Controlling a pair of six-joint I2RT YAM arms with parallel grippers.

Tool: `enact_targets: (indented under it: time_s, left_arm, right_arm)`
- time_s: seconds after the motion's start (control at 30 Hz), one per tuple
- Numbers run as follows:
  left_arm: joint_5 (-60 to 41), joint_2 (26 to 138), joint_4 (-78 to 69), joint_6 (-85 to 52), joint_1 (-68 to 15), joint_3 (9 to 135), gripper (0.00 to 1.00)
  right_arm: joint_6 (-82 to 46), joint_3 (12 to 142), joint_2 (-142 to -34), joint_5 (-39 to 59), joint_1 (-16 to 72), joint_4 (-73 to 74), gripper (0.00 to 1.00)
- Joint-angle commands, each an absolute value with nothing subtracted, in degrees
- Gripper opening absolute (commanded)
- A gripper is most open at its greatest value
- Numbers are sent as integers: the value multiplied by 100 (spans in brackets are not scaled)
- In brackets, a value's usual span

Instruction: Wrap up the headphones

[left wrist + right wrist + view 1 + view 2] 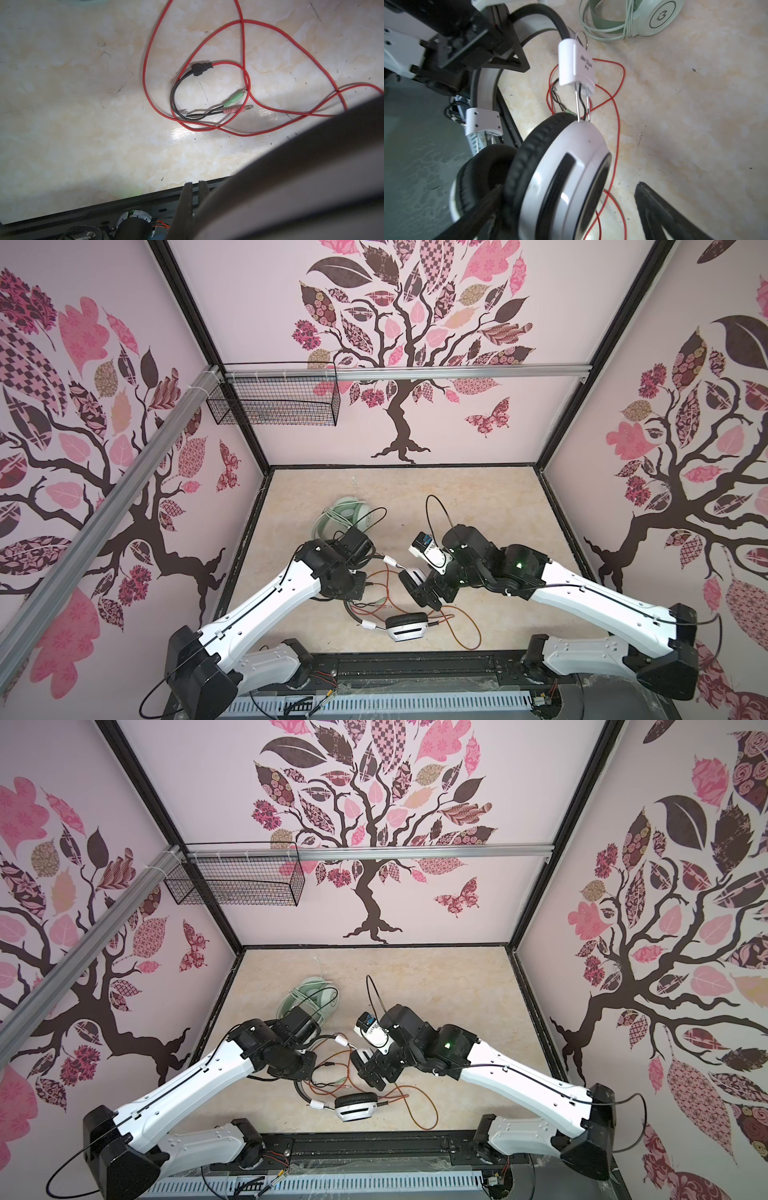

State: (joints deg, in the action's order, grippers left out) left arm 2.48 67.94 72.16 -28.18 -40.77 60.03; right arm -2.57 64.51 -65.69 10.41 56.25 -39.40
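The white-and-black headset [581, 143] hangs tilted near the green headset [660, 14], both cups hanging above the counter [62, 104], its band pinched in the closed left jaws. The right jaws stand wide on either side of one raised cup, gripping nothing. On that single pinch the band may slip or swing. The loose red cable [241, 20], looped below, may snag.

right end effector [569, 187]: fingers [660, 212] spread wide to either side of an earcup, one clear of the shell
white headset [562, 176]: earcup close up, black pad, band curving up past the left arm [456, 41]
red cable [617, 124]: loose loops on the surface [695, 104]
mint headset [658, 16]: beyond, pale cable [627, 20] looped across its band
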Motion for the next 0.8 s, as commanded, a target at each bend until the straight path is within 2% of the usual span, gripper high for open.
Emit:
enact_targets:
  time_s: [0.0,0.27,0.53,0.77]
  left_arm:
    - [325,6817,7234,-2824,-4069,6316,0]
    - [335,6875,7225,-2717,-4069,6355,0]
    - [144,6896,7110,-2619,-4072,6494,0]
    - [-230,7031,7099,-2656,-4091,6537,0]
  right_arm:
    - [-249,6507,-6054,1521,5566,-3753,100]
    - [-360,6556,-6336,1056,5557,-3887,100]
    - [-404,6587,-6946,1391,5555,-3568,100]
    - [-364,6988,-7386,729,5555,-3401,100]
